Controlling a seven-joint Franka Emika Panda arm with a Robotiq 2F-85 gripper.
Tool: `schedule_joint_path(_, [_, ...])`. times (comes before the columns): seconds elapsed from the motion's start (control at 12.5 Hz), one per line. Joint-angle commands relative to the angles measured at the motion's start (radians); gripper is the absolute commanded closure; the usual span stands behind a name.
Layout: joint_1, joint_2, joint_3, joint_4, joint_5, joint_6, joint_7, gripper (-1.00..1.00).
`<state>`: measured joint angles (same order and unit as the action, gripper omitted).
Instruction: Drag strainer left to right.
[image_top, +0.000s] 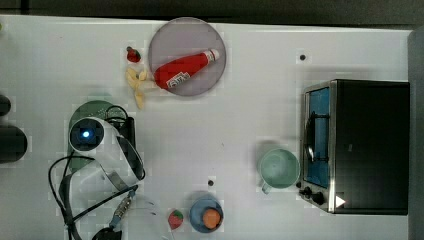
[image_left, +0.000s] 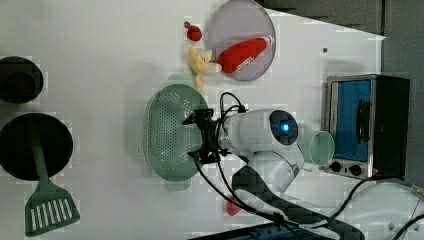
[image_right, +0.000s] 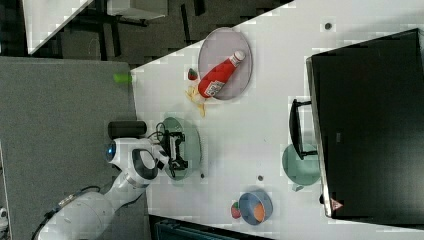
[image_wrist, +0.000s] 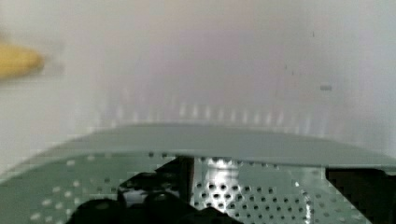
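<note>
Clutter on the white surface (image_top: 240, 125)

A ketchup bottle (image_top: 184, 71) lay on a grey plate (image_top: 200, 35), with a strawberry (image_top: 133, 54) and bananas (image_top: 136, 84) just beside it. A mug (image_top: 278, 168) stood near the toaster oven (image_top: 367, 145). A blue bowl (image_top: 205, 216) held an orange thing (image_top: 212, 217); a spatula (image_left: 46, 200) rested in a black pan (image_left: 20, 145).

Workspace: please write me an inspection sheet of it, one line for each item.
Surface: white table, some small dark marks.
Job's things: strainer upright, toward the top view's left.
Clutter: ketchup bottle on a grey plate; banana pieces; two strawberries; mint mug; blue bowl with an orange item; spatula; two dark round things.
Grippers: gripper open, over the strainer's rim; contact unclear.
Cables: black cables along the arm.
Surroundings: toaster oven, dark floor.
</note>
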<state>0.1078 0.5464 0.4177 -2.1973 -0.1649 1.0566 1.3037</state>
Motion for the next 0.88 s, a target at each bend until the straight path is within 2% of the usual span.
schedule_joint_path(0.08, [0.009,-0.038,-0.012,0.0,0.006,0.015,0.063,-1.0])
schedule_joint_path(0.56, [-0.003,-0.072,-0.077,-0.056,0.006,0.021,0.057,-1.0])
schedule_joint_path(0.88, [-0.016,-0.128,-0.146,-0.119,0.004,0.021,-0.021,-1.0])
